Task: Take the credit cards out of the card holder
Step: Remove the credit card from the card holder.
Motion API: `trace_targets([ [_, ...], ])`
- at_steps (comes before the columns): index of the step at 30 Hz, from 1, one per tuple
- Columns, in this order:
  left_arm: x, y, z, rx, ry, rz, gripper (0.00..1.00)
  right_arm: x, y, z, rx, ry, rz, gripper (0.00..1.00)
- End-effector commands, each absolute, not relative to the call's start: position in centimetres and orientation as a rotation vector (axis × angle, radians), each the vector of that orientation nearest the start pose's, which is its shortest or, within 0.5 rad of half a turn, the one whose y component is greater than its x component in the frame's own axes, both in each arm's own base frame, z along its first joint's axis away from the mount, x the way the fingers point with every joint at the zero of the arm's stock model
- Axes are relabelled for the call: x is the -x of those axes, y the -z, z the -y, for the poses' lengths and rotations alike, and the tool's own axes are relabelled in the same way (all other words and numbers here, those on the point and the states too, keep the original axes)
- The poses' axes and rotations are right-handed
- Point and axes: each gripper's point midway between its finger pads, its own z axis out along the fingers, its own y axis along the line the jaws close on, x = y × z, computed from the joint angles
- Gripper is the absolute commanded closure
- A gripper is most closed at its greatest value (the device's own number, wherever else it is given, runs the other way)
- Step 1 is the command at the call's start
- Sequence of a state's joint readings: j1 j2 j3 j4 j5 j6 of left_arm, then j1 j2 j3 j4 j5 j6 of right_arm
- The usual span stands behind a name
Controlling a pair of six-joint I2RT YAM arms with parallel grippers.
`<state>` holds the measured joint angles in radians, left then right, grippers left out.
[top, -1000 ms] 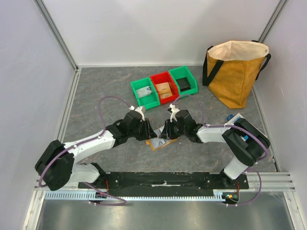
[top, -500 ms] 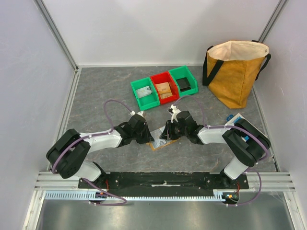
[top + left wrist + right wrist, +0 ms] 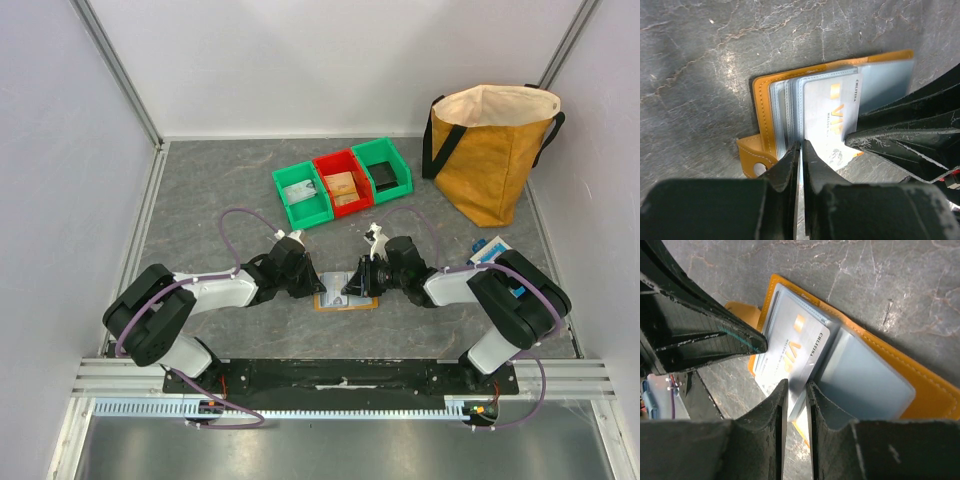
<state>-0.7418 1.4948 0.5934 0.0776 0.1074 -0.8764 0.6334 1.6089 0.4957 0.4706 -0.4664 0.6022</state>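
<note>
I see my left gripper (image 3: 800,150) pinched shut on the credit card (image 3: 827,115), card holder (image 3: 759,100) open just ahead, right gripper (image 3: 796,390) straddling the card's opposite edge, its grip unclear

From overhead the card holder (image 3: 340,303) sits mostly in view between the jaws; the top credit card's (image 3: 827,120) small print blurs.

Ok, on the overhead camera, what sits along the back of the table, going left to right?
left green bin → red bin → right green bin → mustard bag
</note>
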Motion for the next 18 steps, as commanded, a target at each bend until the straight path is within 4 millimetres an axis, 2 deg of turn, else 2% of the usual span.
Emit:
trace_targets([
  [1, -20.5, 1.2, 24.7, 0.156, 0.669, -2.690, 0.91, -21.1, -5.1, -30.2, 0.382, -1.370, -2.273, 0.74],
  [12, -20.7, 1.1, 24.7, 0.146, 0.659, -2.688, 0.92, -21.8, -5.3, -29.2, 0.258, -1.472, -2.227, 0.74],
  [18, -20.8, 1.1, 24.7, 0.147, 0.660, -2.688, 0.91, -21.9, -5.1, -29.1, 0.254, -1.494, -2.230, 0.83],
])
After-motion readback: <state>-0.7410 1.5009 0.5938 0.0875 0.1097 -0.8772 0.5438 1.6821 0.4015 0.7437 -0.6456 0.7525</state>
